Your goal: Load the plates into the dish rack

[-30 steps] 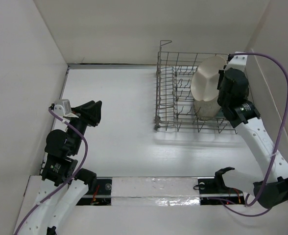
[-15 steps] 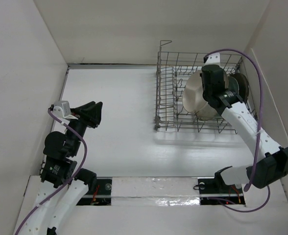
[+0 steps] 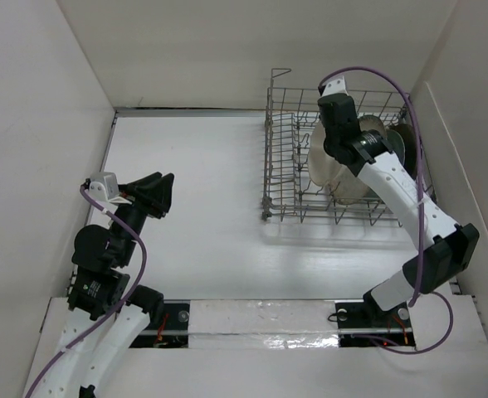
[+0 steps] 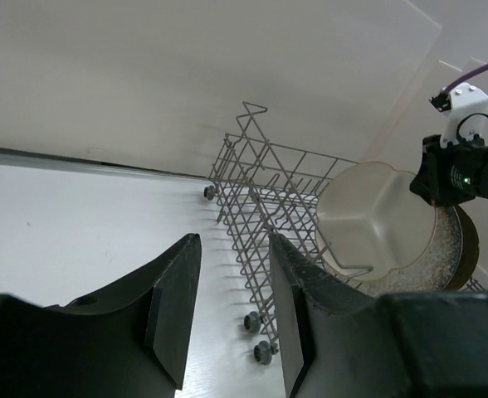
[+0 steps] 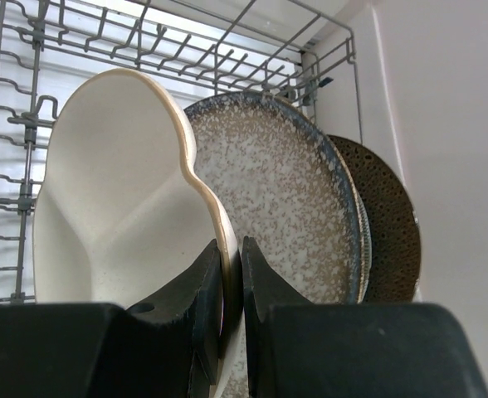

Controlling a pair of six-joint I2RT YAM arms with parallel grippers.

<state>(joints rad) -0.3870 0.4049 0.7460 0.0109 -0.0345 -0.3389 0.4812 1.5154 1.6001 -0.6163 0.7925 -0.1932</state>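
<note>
The grey wire dish rack [image 3: 287, 157] stands at the back right; it also shows in the left wrist view [image 4: 252, 191] and right wrist view [image 5: 12, 124]. My right gripper [image 5: 231, 265] is shut on the rim of the cream plate [image 5: 119, 207], holding it on edge inside the rack. The speckled beige-grey plate [image 5: 285, 199] stands just behind it, then the brown plate [image 5: 389, 224]. The cream plate also shows from above [image 3: 323, 162]. The grey-blue plate is partly hidden. My left gripper [image 4: 227, 307] [image 3: 157, 192] is open and empty, far left of the rack.
White walls box in the table; the right wall [image 3: 460, 124] runs close beside the rack. The rack rests on small wheels [image 4: 252, 322]. A taped strip [image 3: 261, 319] lies along the near edge between the arm bases.
My right arm has swung left over the rack, carrying the cream plate down from a raised tilt into the rack in front of the speckled plate. The left arm has barely moved.
</note>
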